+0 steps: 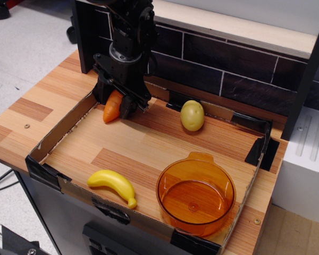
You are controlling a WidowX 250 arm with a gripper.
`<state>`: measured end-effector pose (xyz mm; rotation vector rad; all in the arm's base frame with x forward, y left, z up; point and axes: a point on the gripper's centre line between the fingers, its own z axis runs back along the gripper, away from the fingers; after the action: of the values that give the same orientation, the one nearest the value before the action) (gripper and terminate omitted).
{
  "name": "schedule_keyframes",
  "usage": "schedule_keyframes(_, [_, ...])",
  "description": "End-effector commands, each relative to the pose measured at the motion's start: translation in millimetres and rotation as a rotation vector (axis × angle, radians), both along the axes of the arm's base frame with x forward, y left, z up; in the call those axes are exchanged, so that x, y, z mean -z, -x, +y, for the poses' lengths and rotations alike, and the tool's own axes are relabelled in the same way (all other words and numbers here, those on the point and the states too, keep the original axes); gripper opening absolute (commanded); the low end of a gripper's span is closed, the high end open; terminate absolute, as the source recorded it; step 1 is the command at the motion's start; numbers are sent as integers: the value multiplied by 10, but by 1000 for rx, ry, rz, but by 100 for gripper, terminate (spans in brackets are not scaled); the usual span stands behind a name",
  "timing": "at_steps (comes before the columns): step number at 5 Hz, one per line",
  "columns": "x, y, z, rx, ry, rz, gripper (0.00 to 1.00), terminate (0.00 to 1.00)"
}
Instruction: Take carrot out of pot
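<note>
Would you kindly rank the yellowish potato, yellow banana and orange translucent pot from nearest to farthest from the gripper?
From the gripper, shut on the small orange carrot:
1. Yellowish potato, at the back of the tray.
2. Yellow plastic banana, front left.
3. Translucent orange pot, front right corner.

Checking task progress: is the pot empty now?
Empty: the pot shows only its bare bottom; the carrot is in the end effector.

Wooden table (26,114) bearing cardboard tray (53,137)
</note>
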<state>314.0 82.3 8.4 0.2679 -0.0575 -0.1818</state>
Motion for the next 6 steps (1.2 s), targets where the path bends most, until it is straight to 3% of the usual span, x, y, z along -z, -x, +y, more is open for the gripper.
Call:
schedule_keyframes(1, [-151, 110, 32, -9, 6, -1, 100, 0])
schedule_keyframes(3, [-226, 163, 30, 0, -16, -16, 100, 0])
schedule_keyframes(6, [-1319, 231, 74, -100, -13, -231, 100, 0])
